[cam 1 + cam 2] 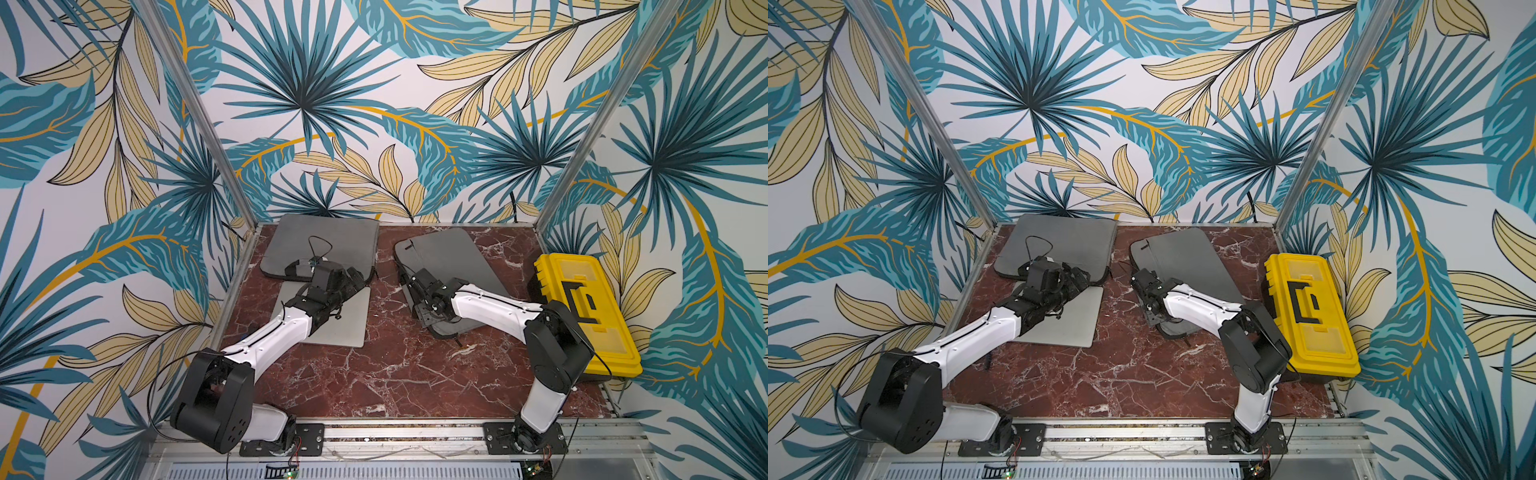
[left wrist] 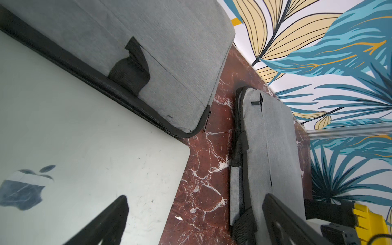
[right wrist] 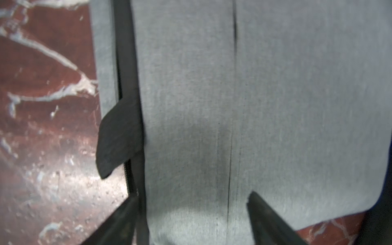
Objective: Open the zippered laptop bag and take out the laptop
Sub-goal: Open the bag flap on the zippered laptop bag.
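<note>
Grey cloth makes up the laptop bag (image 1: pixel 332 241) that lies flat in the upper left part of the red marble table (image 1: pixel 395 374). The silver laptop (image 1: pixel 345 324) lies flat on the table just below that bag in both top views. Its top edge touches the bag's black zipper edge. In the left wrist view you can see an apple mark on its lid.

The left gripper (image 2: pixel 196 196) hangs fairly high over the right side of the laptop. Its jaws are spread wide and hold nothing.

A second grey bag (image 1: pixel 453 253) lies in the middle right of the table, well apart from the laptop. The right gripper (image 3: pixel 194 195) is just above its left edge. Its jaws stand apart, one by the black zipper strip and one over the grey cloth, and nothing is pinched between them.

A yellow toolbox (image 1: pixel 582 307) sits at the right edge of the table.
</note>
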